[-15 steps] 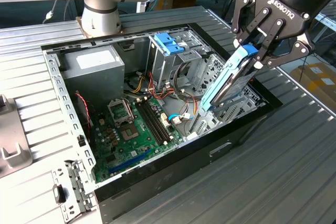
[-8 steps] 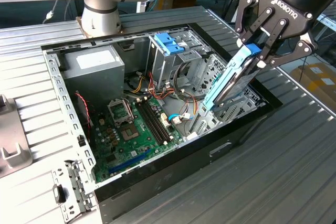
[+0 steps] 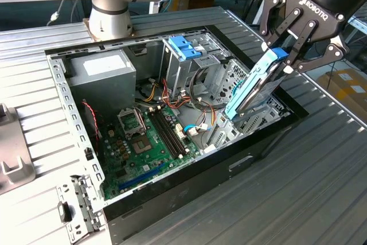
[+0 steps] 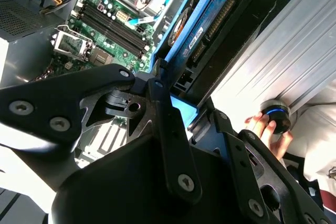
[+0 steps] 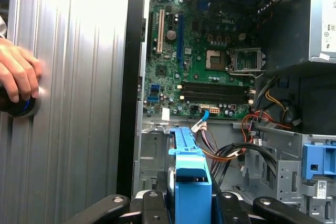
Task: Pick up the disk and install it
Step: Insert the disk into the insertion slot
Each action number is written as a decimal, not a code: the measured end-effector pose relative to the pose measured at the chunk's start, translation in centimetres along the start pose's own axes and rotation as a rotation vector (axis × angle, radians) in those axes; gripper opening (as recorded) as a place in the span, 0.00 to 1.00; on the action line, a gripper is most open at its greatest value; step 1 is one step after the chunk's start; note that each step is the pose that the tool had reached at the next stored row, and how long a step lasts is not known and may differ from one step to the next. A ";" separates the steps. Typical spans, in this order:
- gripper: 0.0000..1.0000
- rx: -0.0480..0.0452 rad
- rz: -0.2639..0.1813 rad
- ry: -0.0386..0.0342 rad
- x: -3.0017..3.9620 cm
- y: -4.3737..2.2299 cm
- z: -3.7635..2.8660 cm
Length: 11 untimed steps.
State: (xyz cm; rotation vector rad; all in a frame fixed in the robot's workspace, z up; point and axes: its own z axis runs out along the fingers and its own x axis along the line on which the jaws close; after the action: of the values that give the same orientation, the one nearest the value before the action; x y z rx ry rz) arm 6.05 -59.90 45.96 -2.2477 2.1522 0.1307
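Observation:
The disk [image 3: 255, 87] is a flat drive with blue plastic rails. It hangs steeply tilted over the side of the open computer case [image 3: 172, 193] at the exterior view's right. Its lower end dips toward the metal bay [image 3: 252, 121] inside the case. My gripper [image 3: 282, 60] is shut on the disk's upper end, with black fingers on both sides. In the second wrist view the disk [image 4: 210, 19] runs away from the fingers, its circuit board side showing. In the first wrist view the blue rail [image 5: 191, 177] rises between my gripper's [image 5: 191, 205] fingers, above the bay.
Inside the case lie a green motherboard [image 3: 152, 142], a grey power supply [image 3: 103, 73] and a metal cage with a blue latch [image 3: 186, 47]. Loose cables [image 5: 247, 140] cross near the bay. A person's hand [image 4: 268, 127] rests on a round knob on the ribbed table [image 3: 298, 187].

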 end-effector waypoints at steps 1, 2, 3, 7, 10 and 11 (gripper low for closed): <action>0.37 0.0000 0.000 -0.0001 0.01 -0.11 0.02; 0.37 0.0000 0.000 -0.0002 0.01 -0.27 0.03; 0.37 0.0000 0.000 -0.0002 0.02 -0.44 0.04; 0.37 0.0000 0.000 0.0000 0.04 -0.83 0.11; 0.37 0.0000 0.000 0.0000 0.06 -0.93 0.19; 0.37 0.0000 0.000 0.0000 0.06 -0.97 0.22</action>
State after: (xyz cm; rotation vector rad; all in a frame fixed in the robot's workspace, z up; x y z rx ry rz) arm 7.01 -59.90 45.69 -2.2478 2.1521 0.1307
